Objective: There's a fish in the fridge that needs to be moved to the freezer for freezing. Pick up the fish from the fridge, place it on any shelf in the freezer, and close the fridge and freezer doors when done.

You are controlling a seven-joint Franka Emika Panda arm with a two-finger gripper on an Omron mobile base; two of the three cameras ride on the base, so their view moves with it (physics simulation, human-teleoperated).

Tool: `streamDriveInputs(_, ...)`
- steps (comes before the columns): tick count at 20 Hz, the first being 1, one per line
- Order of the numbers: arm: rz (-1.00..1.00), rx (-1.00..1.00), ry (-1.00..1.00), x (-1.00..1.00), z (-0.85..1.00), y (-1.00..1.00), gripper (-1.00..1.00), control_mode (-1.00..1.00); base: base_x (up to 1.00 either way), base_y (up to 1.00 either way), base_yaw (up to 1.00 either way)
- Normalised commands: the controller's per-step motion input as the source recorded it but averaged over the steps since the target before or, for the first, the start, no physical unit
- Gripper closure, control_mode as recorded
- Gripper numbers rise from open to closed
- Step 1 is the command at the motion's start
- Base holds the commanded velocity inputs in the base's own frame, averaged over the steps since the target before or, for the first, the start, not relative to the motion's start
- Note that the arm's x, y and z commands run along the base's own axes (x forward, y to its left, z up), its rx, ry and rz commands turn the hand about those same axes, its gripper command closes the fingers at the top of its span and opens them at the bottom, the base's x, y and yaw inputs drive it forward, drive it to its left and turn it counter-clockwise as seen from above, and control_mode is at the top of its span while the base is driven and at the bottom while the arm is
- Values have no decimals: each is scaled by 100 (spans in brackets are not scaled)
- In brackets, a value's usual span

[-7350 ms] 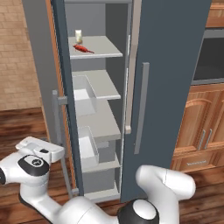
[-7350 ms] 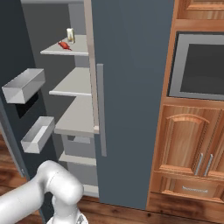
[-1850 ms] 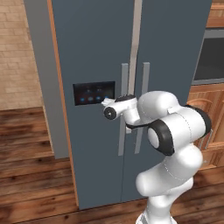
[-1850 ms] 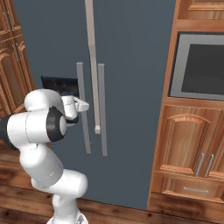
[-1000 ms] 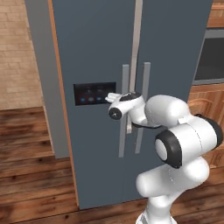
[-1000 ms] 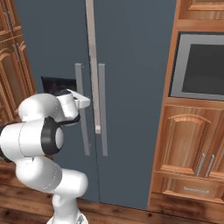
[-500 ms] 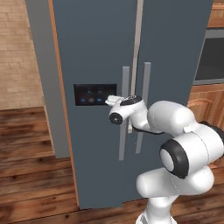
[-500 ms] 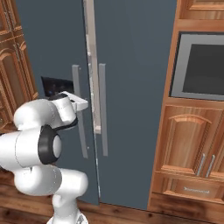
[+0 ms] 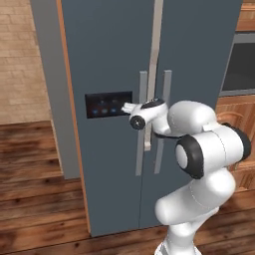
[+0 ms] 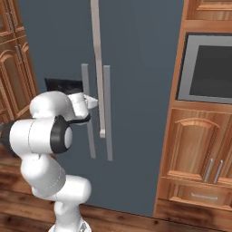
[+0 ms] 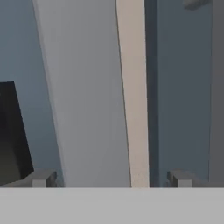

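Both of the fridge and freezer doors stand shut in front of me. The freezer door (image 9: 99, 55) on the left carries the black panel (image 9: 107, 103) with blue lights. The fridge door (image 9: 199, 50) is on the right. A pale strip (image 9: 155, 60) runs down between them. My gripper (image 9: 127, 106) (image 10: 93, 102) hovers open just in front of the freezer door's bar handle (image 9: 141, 129). In the hand view the gripper (image 11: 111, 177) looks at that handle (image 11: 83, 96) and the pale strip (image 11: 133, 96), holding nothing. The fish is hidden behind the doors.
A built-in oven (image 10: 206, 68) sits in wooden cabinets (image 10: 195, 149) right of the appliance. More wooden cabinets (image 10: 11, 59) stand on the left in the right base view, a brick wall (image 9: 25, 60) in the left base view. Wood floor (image 9: 35, 174) lies below.
The freezer door that stood open several seconds ago is now shut. Over the last second my elbow has lifted slightly, while the hand stays by the handles.
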Motion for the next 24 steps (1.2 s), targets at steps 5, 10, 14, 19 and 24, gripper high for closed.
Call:
streamDriveInputs(5, 35, 16, 1, 76, 0, -100, -100, -100, 0, 0, 0)
streamDriveInputs(10, 57, 5, 0, 45, -2, -90, -100, -100, 0, 0, 0)
streamDriveInputs(14, 61, 4, 0, 39, -6, -84, -100, -100, 0, 0, 0)
streamDriveInputs(19, 46, 12, 0, 57, -1, -99, -100, -100, 0, 0, 0)
streamDriveInputs(24, 38, 17, -2, 58, -6, -100, -100, -100, 0, 0, 0)
